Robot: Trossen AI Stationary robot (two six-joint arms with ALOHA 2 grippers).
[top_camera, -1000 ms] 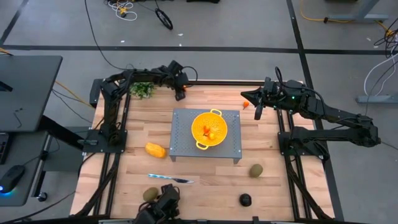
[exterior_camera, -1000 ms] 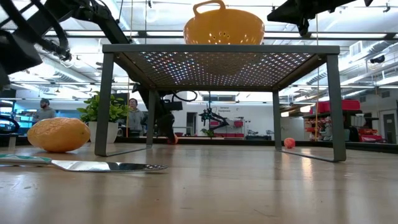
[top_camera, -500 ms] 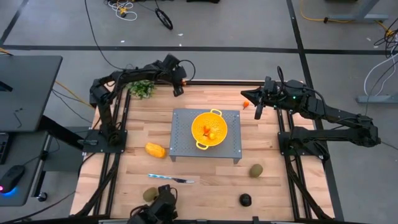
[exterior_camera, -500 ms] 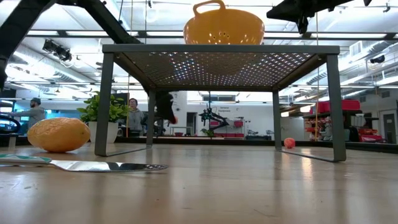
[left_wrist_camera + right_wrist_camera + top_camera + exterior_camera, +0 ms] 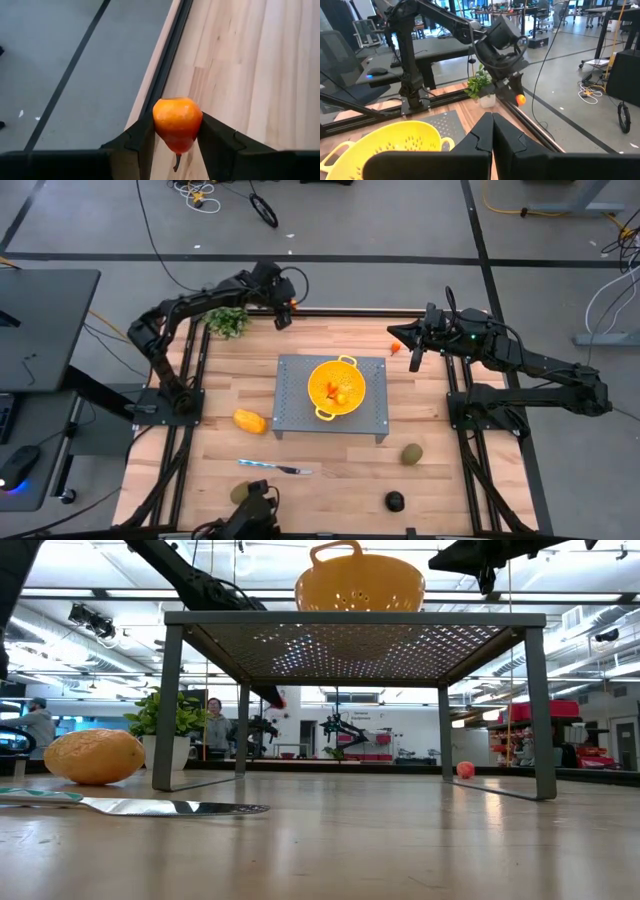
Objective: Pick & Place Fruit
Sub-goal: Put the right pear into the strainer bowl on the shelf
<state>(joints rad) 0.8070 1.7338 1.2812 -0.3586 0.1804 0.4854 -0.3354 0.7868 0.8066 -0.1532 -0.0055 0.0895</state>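
High view: the yellow colander (image 5: 336, 388) sits on the perforated metal stand (image 5: 290, 412) mid-table, with a few small orange-red fruits (image 5: 338, 393) in its bowl; exactly how many I can't tell. The left gripper (image 5: 283, 313) is up over the far edge of the table beside the leafy green bunch (image 5: 229, 323), its fingers pinching one small orange-red fruit (image 5: 177, 124), stem pointing down, clear of the wood. The right gripper (image 5: 414, 356) hangs near the far right corner with its fingers pressed together, holding nothing, just beside another small orange-red fruit (image 5: 396, 348) lying on the table. On the near side lie the yellow-orange oblong fruit (image 5: 249, 421), the knife (image 5: 274, 468), a brownish-green oval (image 5: 412, 454) and the blackish round fruit (image 5: 395, 501). A second brownish-green oval (image 5: 240, 492) is partly hidden behind dark gear at the table's near edge.
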